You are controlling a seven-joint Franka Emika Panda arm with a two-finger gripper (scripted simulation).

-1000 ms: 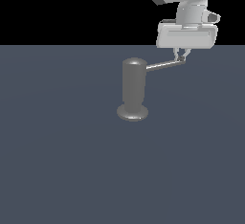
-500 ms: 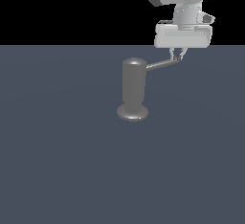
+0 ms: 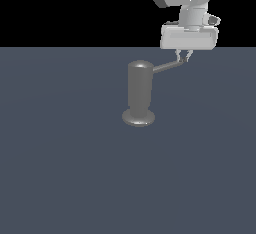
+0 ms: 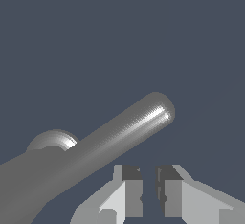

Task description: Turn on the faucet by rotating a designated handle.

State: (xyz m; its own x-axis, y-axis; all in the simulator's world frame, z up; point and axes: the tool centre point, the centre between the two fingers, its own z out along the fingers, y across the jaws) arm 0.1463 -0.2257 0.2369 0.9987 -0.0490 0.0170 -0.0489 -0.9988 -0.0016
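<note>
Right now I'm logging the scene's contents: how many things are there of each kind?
Faucets: 1, the faucet standing upright on the floor.
Handles: 1, the handle projecting sideways from near its top.
Grippers: 1, the gripper at the handle's outer end.
Total: 3.

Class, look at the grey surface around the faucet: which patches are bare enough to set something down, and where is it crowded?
Bare: the surface on the exterior view's left of the faucet and in front of its base. Crowded: beside the faucet's top, where the handle meets the gripper.
</note>
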